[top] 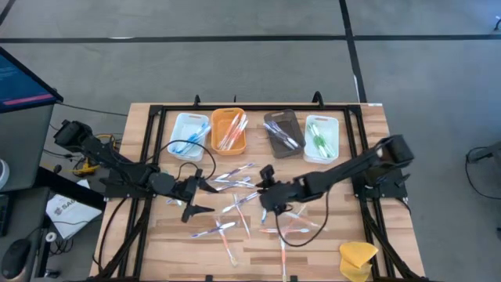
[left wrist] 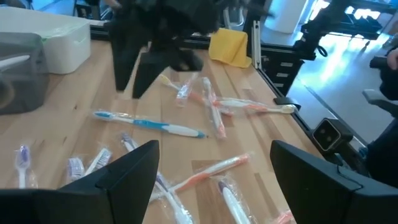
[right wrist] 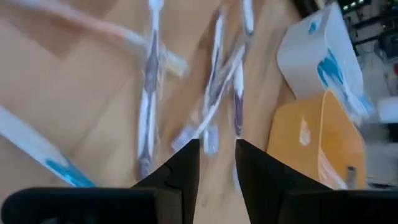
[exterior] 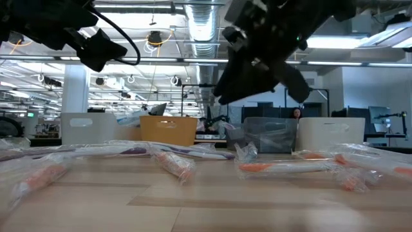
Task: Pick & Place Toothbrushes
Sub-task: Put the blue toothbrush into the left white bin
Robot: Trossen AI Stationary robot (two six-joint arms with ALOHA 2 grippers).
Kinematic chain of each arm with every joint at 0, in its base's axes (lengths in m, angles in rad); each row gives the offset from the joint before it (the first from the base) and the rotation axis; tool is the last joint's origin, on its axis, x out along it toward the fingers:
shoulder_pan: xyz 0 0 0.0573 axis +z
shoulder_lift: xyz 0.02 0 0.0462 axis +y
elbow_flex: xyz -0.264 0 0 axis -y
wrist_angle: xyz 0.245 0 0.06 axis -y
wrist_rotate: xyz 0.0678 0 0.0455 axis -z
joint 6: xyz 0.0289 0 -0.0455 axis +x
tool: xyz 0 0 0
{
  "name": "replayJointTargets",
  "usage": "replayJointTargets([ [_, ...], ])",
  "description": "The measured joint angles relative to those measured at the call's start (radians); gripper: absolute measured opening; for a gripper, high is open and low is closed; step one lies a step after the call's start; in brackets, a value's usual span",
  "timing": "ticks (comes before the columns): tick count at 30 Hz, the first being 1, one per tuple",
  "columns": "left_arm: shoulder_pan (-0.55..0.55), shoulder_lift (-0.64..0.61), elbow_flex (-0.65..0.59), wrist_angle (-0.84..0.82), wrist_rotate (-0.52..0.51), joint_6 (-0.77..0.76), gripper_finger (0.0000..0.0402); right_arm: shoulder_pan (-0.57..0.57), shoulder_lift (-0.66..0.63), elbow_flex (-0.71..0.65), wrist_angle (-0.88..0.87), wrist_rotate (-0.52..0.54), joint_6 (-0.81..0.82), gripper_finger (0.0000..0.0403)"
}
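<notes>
Right end effector (top: 264, 205), fingers nearly pressed together and gripping nothing visible, hovers over scattered toothbrushes (top: 235, 202); closing early risks missing them. Left end effector (top: 202, 196) spread.

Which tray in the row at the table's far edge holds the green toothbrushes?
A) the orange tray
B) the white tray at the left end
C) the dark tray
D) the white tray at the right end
D: in the high view the green toothbrushes lie in the white tray at the right end of the row.
</notes>
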Motion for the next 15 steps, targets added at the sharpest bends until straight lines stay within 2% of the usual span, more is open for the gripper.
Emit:
replayJointTargets([
  [4, 0.0, 0.0, 0.0, 0.0, 0.045, 0.0, 0.0301, 0.026, 0.049, 0.109, -0.186, 0.1, -0.019, 0.0098],
  [9, 0.0, 0.0, 0.0, -0.001, 0.06, 0.004, 0.0301, 0.089, 0.047, 0.234, -0.433, 0.069, -0.037, 0.0098],
  [11, 0.0, 0.0, -0.004, 0.001, 0.06, 0.004, 0.0301, 0.103, 0.04, 0.267, -0.498, -0.013, -0.001, 0.0098],
  [14, 0.0, 0.0, -0.024, -0.002, 0.06, 0.004, 0.0301, 0.082, 0.034, 0.297, -0.57, -0.242, 0.042, 0.0098],
  [15, 0.0, 0.0, -0.03, -0.001, 0.061, 0.004, 0.0301, 0.074, 0.036, 0.297, -0.591, -0.285, 0.045, 0.0098],
])
